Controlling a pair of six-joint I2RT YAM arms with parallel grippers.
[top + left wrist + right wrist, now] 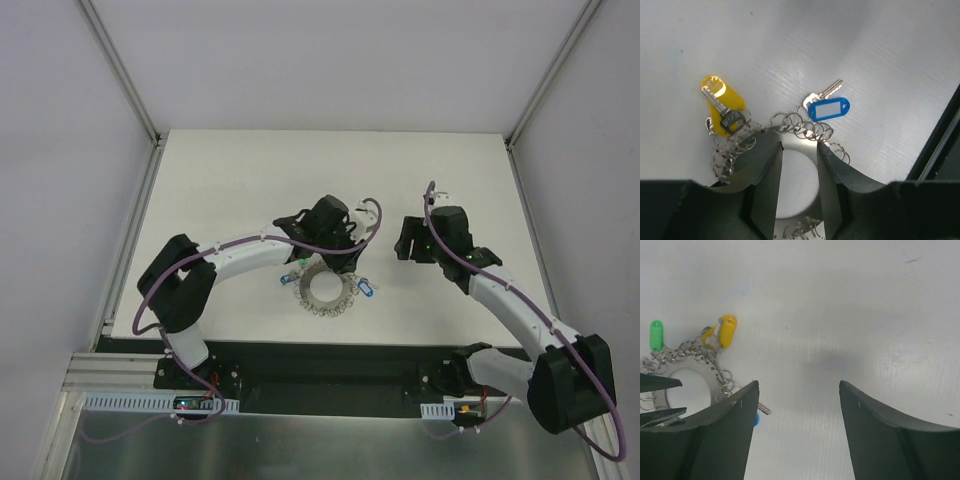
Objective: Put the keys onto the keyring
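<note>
Jaws of the left gripper [799, 142] stand partly apart over the keyring [798, 154], straddling its band; whether they touch it cannot be determined. Beyond the tips, a yellow key [722, 100] lies to their left and a blue key [827, 107] to their right, both at the rim. Jaws of the right gripper [799, 385] stand wide apart, holding nothing; the keyring lies to their left.

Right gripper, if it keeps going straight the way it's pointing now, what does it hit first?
Probably bare table: nothing else shows between the open fingers of the right gripper. The keyring and keys lie off to the left in its wrist view.
</note>
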